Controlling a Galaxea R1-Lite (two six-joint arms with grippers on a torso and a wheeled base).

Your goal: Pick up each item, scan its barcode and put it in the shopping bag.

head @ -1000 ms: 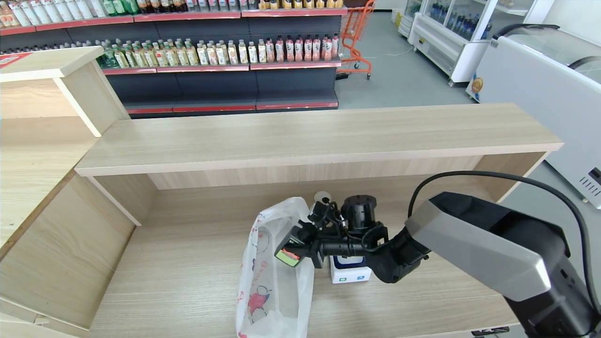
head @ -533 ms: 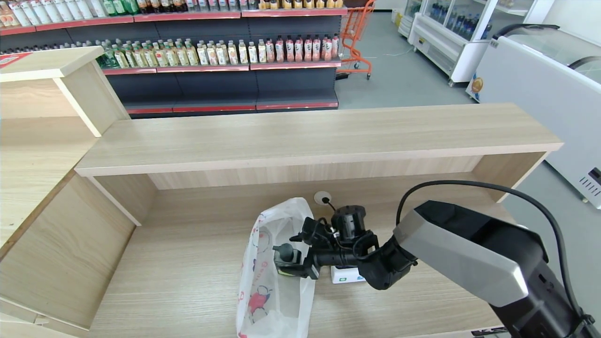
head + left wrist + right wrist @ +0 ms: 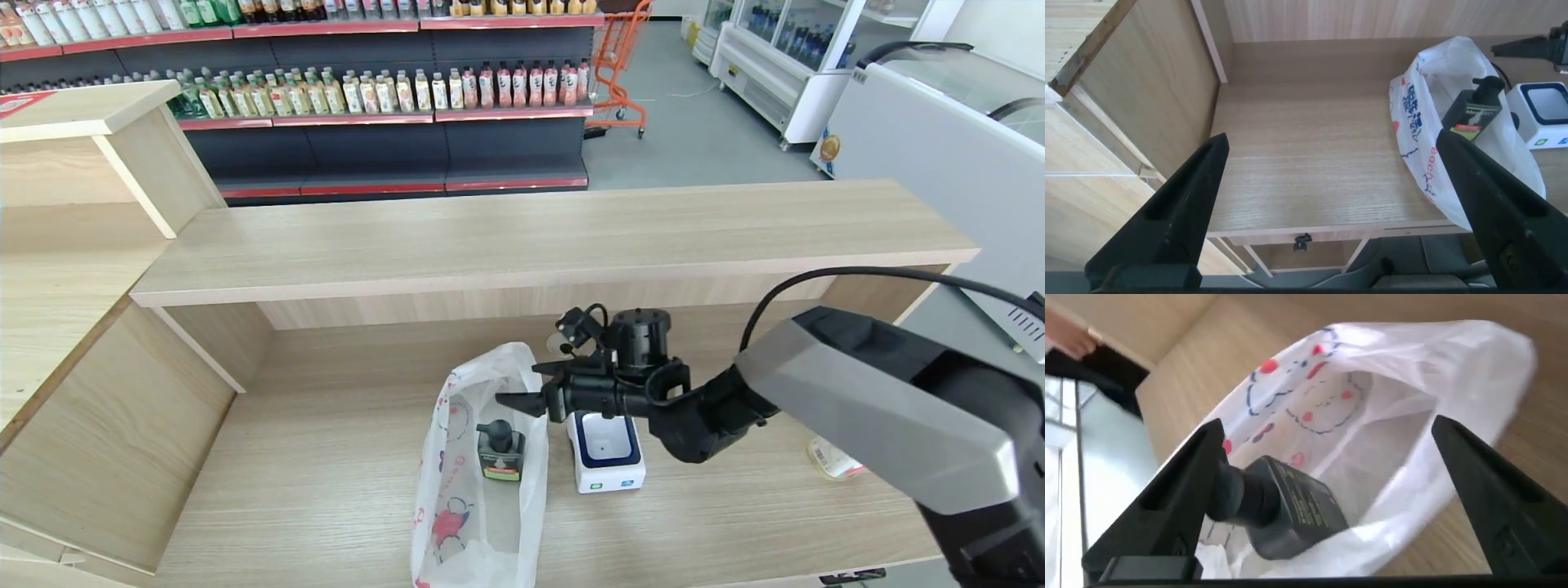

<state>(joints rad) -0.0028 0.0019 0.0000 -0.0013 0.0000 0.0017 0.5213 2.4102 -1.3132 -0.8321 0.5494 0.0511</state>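
A dark pump bottle (image 3: 500, 450) stands inside the white shopping bag (image 3: 457, 490) on the lower counter. It also appears in the bag in the left wrist view (image 3: 1473, 111) and the right wrist view (image 3: 1290, 511). My right gripper (image 3: 519, 387) hovers open and empty just above the bag's mouth (image 3: 1372, 392), clear of the bottle. The white and blue barcode scanner (image 3: 606, 454) sits right of the bag, under the right wrist. My left gripper (image 3: 1333, 140) hangs open with nothing in it, high over the counter left of the bag (image 3: 1425, 139).
A small pale item (image 3: 833, 459) lies on the counter at the right, partly behind my right arm. A raised wooden shelf (image 3: 539, 237) overhangs the back of the counter. A side wall (image 3: 106, 425) closes the left. Bare counter (image 3: 1306, 163) stretches left of the bag.
The right gripper carried the pump bottle down into the bag, let it go, then rose and pulled back to the right with its fingers open.
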